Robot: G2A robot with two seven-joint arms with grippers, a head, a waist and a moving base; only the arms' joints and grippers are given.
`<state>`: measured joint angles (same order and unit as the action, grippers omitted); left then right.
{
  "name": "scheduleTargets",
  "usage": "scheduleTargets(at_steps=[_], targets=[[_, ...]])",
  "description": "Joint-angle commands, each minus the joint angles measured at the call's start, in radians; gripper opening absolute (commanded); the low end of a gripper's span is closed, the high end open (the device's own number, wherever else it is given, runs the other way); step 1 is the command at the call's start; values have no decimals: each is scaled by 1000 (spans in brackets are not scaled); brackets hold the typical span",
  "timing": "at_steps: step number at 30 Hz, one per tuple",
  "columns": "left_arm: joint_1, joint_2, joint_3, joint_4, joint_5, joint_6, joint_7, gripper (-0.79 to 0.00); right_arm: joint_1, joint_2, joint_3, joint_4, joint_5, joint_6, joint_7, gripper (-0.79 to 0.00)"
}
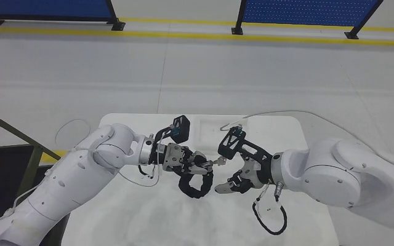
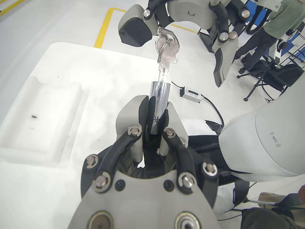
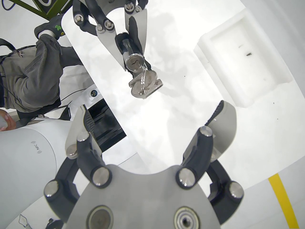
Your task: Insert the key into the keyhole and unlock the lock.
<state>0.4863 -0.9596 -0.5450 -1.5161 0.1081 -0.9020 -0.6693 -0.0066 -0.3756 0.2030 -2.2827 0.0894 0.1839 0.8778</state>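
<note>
Top view shows a white tabletop (image 1: 141,215) with both white arms bent inward over its middle. The left arm (image 1: 92,163) and the right arm (image 1: 332,172) have their wrists facing each other, almost tip to tip.

A shallow recessed white foam tray (image 2: 43,110) sits in the tabletop, right behind the two wrists.

The right end effector (image 1: 223,173) hangs released, its jaws spread wide. In the left wrist view one ribbed black pad (image 2: 134,30) lies just beside the key's head and the other stands off to the far side.

The left end effector (image 1: 200,165) is clenched on a shiny chrome lock cylinder (image 2: 158,98), which pokes out past its fingertips toward the other arm. The lock's black cable loop (image 1: 196,184) dangles beneath it, above the tabletop.

A flat silver key (image 2: 166,48) sticks out from the cylinder's end face, between the right end effector's open jaws and gripped by neither. The right wrist view shows the zigzag keyhole (image 3: 134,61) on that face, with the blade meeting it at the edge; how far it sits inside cannot be told. A second key (image 3: 145,84) hangs with it on a thin ring
</note>
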Motion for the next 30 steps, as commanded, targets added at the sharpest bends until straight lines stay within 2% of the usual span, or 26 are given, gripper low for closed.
scheduleTargets(at_steps=[1, 7, 9, 14, 21, 25, 26, 28, 29, 30], targets=[[-1, 5, -6, -10, -31, 17, -42, -785, 0, 0, 0, 0, 0, 0, 0, 0], [-17, 8, -5, -29, -125, 56, -164, -785, -2, 0, 8, -5, -30, -10, -22, 0], [-26, 4, 3, -25, -162, 59, -204, -785, -15, 1, 18, -4, -60, -48, -67, 0], [-58, -8, 22, 3, -233, 76, -297, -785, -37, 10, 31, -11, -218, -152, -66, 0], [-87, -23, 42, 35, -279, 84, -332, -785, -91, 37, 40, -44, -427, -305, -78, 0], [-94, -29, 62, 50, -290, 81, -330, -785, -128, 51, 51, -51, -506, -375, -163, -9], [-95, -31, 69, 53, -290, 80, -329, -785, -136, 55, 53, -51, -520, -384, -172, -179], [-98, -34, 79, 61, -292, 77, -325, -785, -151, 61, 60, -52, -545, -392, -192, -413], [-99, -35, 84, 66, -293, 74, -323, -785, -158, 64, 65, -54, -559, -395, -199, -486], [-100, -36, 89, 70, -295, 73, -322, -785, -164, 67, 69, -56, -571, -397, -204, -523]])
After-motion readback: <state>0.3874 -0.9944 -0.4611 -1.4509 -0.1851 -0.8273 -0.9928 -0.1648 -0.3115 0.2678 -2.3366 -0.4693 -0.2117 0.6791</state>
